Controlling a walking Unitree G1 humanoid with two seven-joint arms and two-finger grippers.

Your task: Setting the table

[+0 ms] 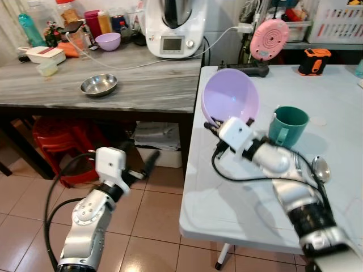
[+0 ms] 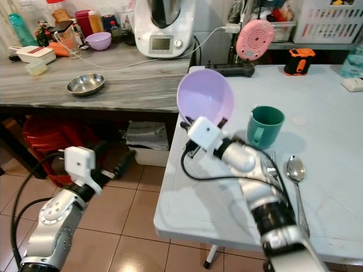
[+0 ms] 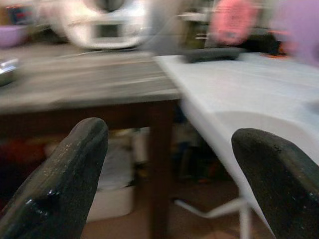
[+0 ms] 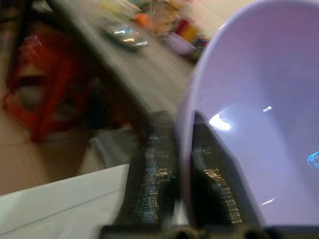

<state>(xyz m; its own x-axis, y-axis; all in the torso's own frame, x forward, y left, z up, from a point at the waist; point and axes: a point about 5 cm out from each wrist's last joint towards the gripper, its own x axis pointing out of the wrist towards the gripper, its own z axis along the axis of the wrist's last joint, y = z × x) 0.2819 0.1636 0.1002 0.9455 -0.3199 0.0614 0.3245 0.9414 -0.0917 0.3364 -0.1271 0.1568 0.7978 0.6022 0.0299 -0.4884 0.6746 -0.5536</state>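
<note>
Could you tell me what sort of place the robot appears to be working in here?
Most likely a home kitchen or dining area: a white countertop food processor and a small stainless steel bowl sit on a grey wood-grain counter, while the right gripper holds a lilac plastic bowl over a white table.

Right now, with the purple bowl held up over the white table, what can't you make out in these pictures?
- Fork, eye views: the right arm covers most of it.
- Left wrist view: blurred; the steel bowl is cut off by its edge.
</note>
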